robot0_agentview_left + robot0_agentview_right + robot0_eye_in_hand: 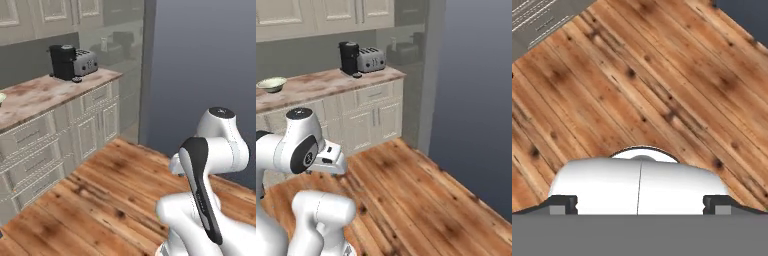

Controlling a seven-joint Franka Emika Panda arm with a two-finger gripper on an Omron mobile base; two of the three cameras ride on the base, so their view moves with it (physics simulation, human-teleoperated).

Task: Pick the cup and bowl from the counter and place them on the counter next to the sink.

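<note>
Cream-green bowl (272, 84) is sitting on the counter (321, 85) far ahead of the empty, fully released gripper (640, 205), which is hanging over floorboards, so approaching comes first.

Domestic kitchen. Marbled reddish-brown counter (321, 82) runs over cream panelled cabinets (363, 125), more cupboards (321, 15) on the wall above. Black coffee machine (349, 58) and silver toaster (371, 59) stand side by side. Wood-plank floor (416, 200).
</note>
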